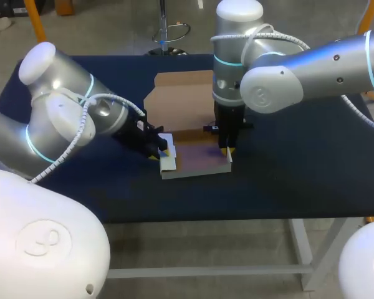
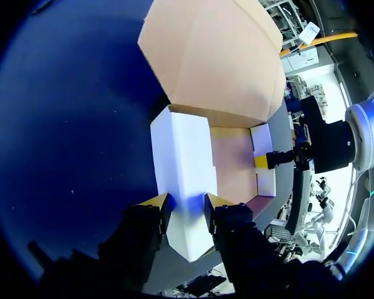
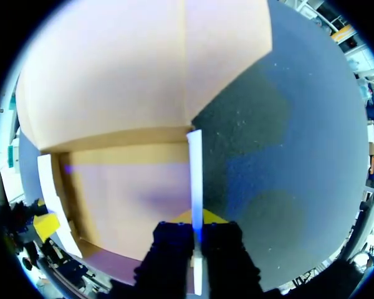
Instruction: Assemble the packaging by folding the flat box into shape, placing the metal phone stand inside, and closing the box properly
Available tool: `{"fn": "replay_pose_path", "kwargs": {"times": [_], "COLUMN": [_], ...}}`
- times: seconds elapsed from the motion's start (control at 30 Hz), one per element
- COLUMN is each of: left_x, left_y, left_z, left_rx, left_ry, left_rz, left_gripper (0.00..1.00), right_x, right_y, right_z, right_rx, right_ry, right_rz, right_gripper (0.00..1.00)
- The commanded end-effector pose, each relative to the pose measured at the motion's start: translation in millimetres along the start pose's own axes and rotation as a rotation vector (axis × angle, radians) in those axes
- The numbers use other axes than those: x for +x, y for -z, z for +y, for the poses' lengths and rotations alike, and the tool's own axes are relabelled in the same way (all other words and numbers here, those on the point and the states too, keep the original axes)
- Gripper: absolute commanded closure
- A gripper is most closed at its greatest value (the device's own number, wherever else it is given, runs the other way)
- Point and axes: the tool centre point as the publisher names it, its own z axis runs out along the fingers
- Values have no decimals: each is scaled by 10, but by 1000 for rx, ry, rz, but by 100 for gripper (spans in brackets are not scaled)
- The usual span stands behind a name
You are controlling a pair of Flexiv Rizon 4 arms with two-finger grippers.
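Box (image 1: 196, 161) mid-table, lid flap (image 1: 184, 99) flat on far side | left gripper (image 2: 187, 205) part open, astride left side wall (image 2: 181, 156) | right gripper (image 3: 196, 225) pinching right side wall (image 3: 194, 168) | walls parallel, long axes toward lid flap, each nearest its own arm

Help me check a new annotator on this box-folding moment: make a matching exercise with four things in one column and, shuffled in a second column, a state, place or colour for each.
Column one:
1. left pincer
2. right pincer
3. lid
4. table

Column two:
A. dark blue
B. shut on the thin right wall
C. lying open and flat behind the box base
D. part open, astride the white left wall

Pairs: 1-D, 2-B, 3-C, 4-A.
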Motion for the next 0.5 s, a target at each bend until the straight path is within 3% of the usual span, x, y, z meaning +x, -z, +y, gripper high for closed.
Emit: {"fn": "replay_pose_path", "kwargs": {"times": [0.03, 0.5], "left_x": [23, -44], "left_y": [-73, -143], "left_z": [-55, -109], "left_rx": [-33, -72], "left_ry": [-3, -9], "left_rz": [-269, -444], "left_gripper": [63, 72], "right_x": [10, 10], "right_y": [0, 0], "right_z": [6, 6], "right_rx": [4, 4], "right_ry": [1, 1], "right_rz": [-1, -1], "right_gripper": [100, 100]}}
